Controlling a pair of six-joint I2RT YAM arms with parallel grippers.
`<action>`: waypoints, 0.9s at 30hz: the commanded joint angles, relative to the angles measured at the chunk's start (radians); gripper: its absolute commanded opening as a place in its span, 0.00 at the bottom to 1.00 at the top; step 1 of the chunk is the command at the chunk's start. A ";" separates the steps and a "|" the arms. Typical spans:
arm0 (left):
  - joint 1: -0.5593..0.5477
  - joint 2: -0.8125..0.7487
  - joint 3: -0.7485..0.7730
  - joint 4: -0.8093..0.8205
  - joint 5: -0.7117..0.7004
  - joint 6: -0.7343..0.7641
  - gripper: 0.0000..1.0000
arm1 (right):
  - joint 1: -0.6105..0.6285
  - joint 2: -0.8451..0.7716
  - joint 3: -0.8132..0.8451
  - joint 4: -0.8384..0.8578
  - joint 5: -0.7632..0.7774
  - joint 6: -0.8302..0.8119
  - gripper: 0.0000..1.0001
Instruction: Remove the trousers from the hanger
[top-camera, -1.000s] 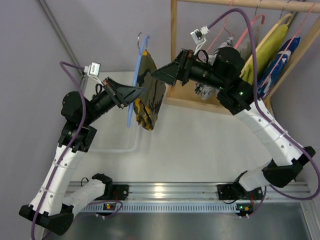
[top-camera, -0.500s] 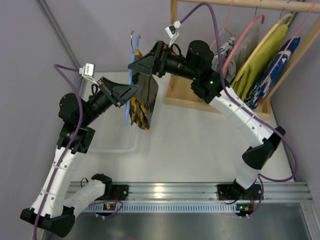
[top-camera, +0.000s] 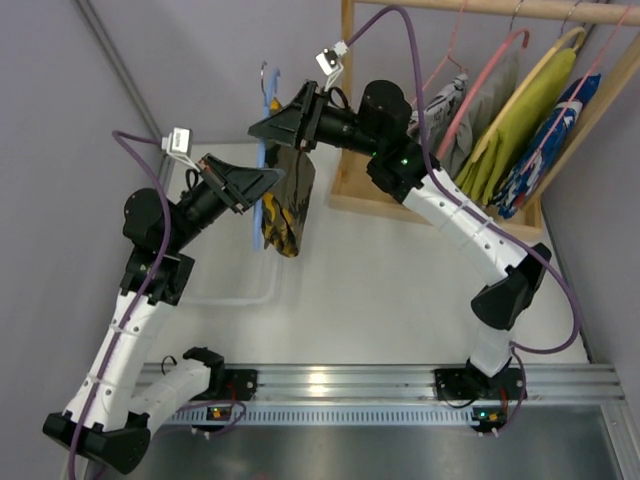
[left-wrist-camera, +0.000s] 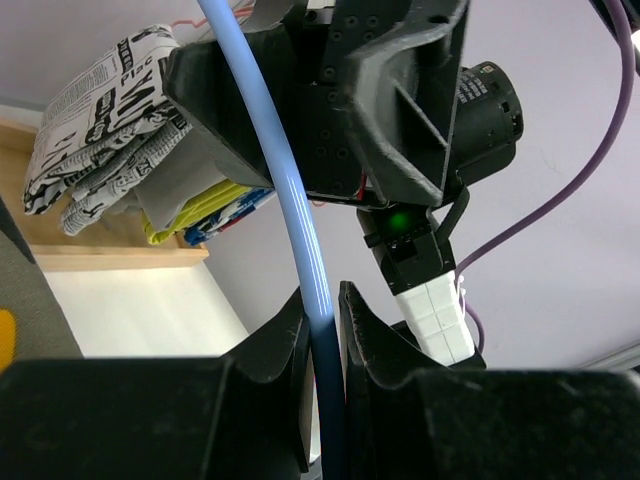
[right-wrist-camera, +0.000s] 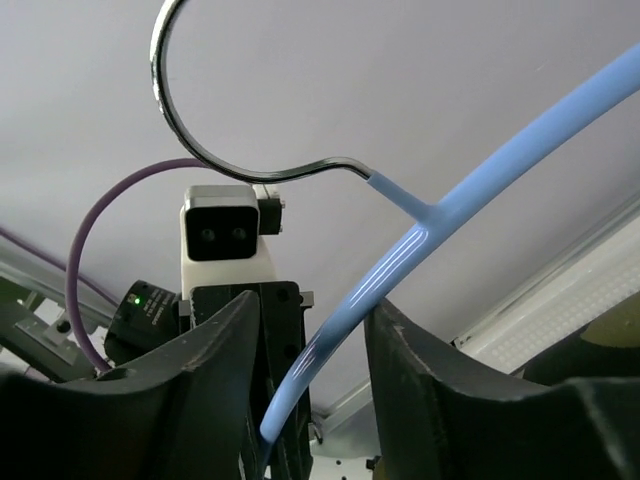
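Observation:
The light blue hanger (top-camera: 254, 228) hangs upright in the air at the back left, its metal hook (top-camera: 267, 75) on top. The olive and brown trousers (top-camera: 288, 200) with yellow patches hang from it on its right side. My left gripper (top-camera: 258, 183) is shut on the hanger's bar (left-wrist-camera: 300, 220) partway down. My right gripper (top-camera: 266, 128) is at the hanger's shoulder just below the hook (right-wrist-camera: 270, 180). Its jaws straddle the blue arm (right-wrist-camera: 400, 255) with a gap left, so it is open. In the right wrist view the arm slants down between the fingers towards the left one.
A wooden rack (top-camera: 346, 110) stands at the back right with pink hangers (top-camera: 500, 50), a black-and-white garment (top-camera: 440, 105) and a lime-green garment (top-camera: 525, 105). The grey wall is close behind the hanger. The arms' rail (top-camera: 330, 385) runs along the near edge.
My right arm has swung left from beside the trousers to the hanger's top, and its jaws have narrowed around the blue arm. The left gripper has kept its hold.

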 joint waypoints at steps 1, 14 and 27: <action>-0.015 -0.011 0.026 0.295 0.001 0.073 0.00 | 0.021 0.010 0.041 0.123 -0.047 0.045 0.45; -0.023 -0.072 -0.011 0.148 -0.095 0.400 0.50 | -0.038 -0.019 0.044 0.198 -0.138 0.054 0.00; -0.023 -0.256 -0.134 -0.045 -0.427 0.797 0.76 | -0.100 -0.145 -0.079 0.209 -0.139 0.186 0.00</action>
